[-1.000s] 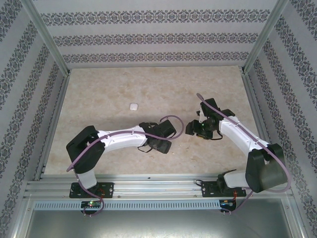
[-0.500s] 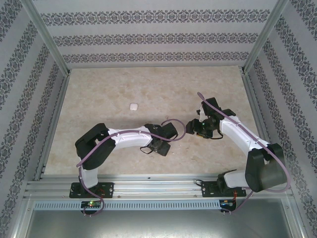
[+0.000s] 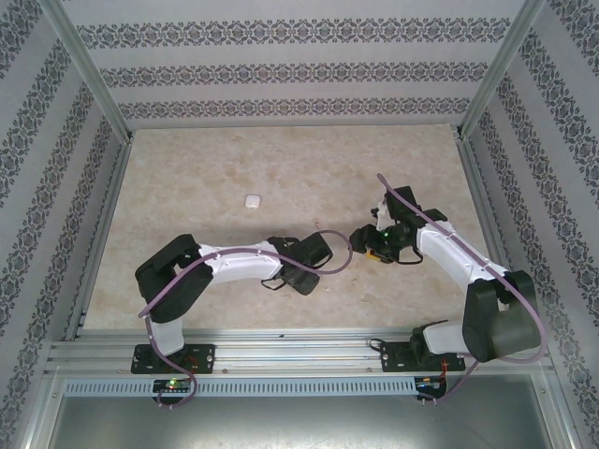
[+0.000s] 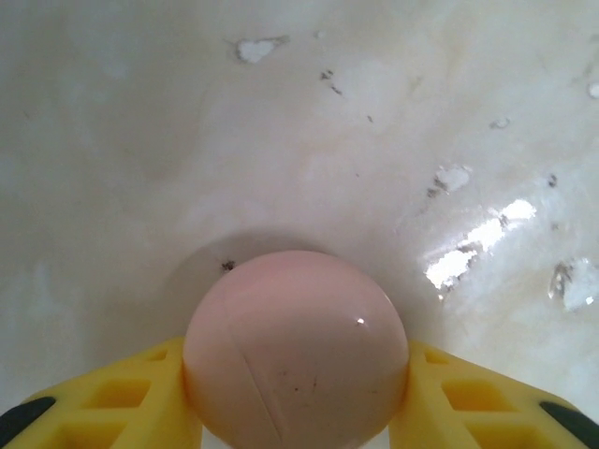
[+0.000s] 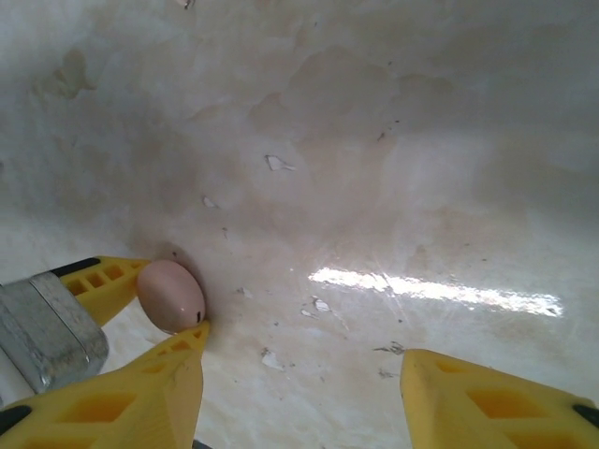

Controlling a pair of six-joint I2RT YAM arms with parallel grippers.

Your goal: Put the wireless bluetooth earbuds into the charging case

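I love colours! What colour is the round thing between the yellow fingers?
Pale pink case; left wrist view.

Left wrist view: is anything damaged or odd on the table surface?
The tabletop has small chipped spots, near the top edge and above-right of the pink case; its coating looks worn.

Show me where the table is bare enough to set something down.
Bare: far half of the table, save a white piece; also between the open right gripper fingers. Crowded: mid-table, where the left gripper clasps the pink case beside it.
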